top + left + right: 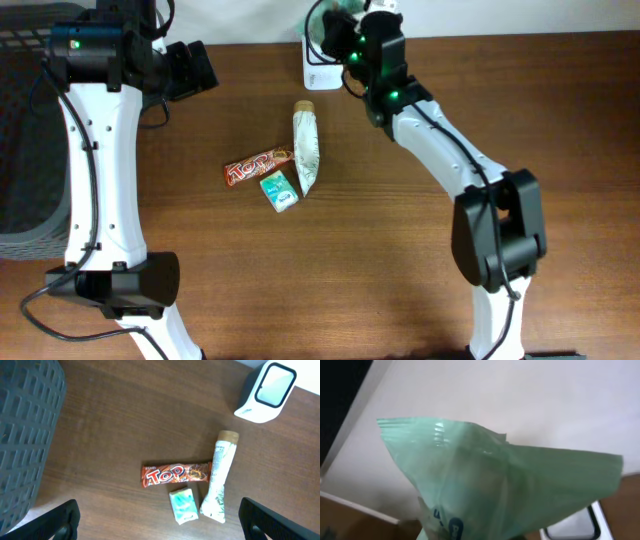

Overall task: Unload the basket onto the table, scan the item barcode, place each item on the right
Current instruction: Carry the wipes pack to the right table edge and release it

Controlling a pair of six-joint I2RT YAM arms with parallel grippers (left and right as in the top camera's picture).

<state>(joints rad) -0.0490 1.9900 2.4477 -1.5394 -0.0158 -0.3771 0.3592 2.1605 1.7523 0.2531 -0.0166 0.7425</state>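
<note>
Basket (25, 435): grey mesh, nine o'clock.
Right gripper (338, 30): clenched on green bag (495, 485), above scanner (265, 392), twelve o'clock.
Left gripper (160, 522): fingers released.
Centre: chocolate bar (175, 475), tube (220, 480), small packet (182, 506).

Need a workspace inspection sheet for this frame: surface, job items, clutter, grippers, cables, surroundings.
Surface: wooden table, brown, no damage seen.
Job's things: white scanner at the far edge; green packet raised off the table close to it, barcode not visible.
Clutter: Top bar, small green pack and capped sachet clustered mid-table.
Grippers: left gripper open, holding nothing; right gripper shut on the green packet.
Cables: black cable looped at the near-left corner.
Surroundings: gray basket at the left; pale wall behind.
</note>
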